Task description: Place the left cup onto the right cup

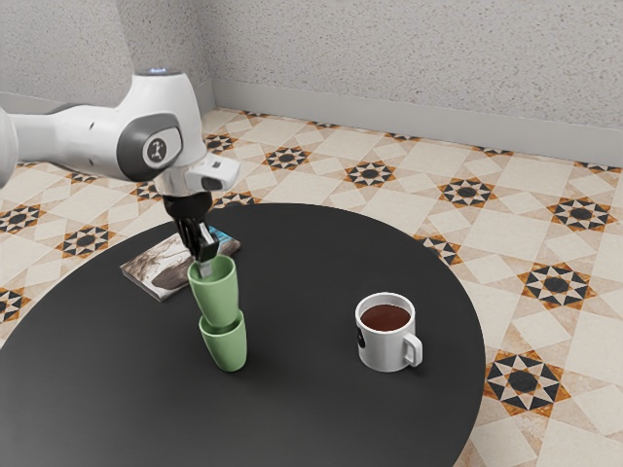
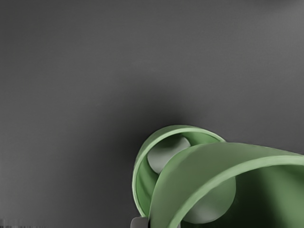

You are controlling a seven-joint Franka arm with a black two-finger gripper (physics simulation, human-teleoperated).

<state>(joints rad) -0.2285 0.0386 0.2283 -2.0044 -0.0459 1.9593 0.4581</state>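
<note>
Tilt is the risk: the black two-finger claw [image 1: 204,251] pinches the rim of the upper green plastic cup [image 1: 216,292], which leans, base partly nested in the lower green plastic cup [image 1: 226,348] on the round black table [image 1: 107,389]; release could topple both.

My gripper [image 1: 205,255] pinches the upper green cup [image 1: 214,292] at its rim; its base sits in the lower green cup [image 1: 225,345]. White mug [image 1: 387,334] is well apart, toward the exterior view's right.
</note>
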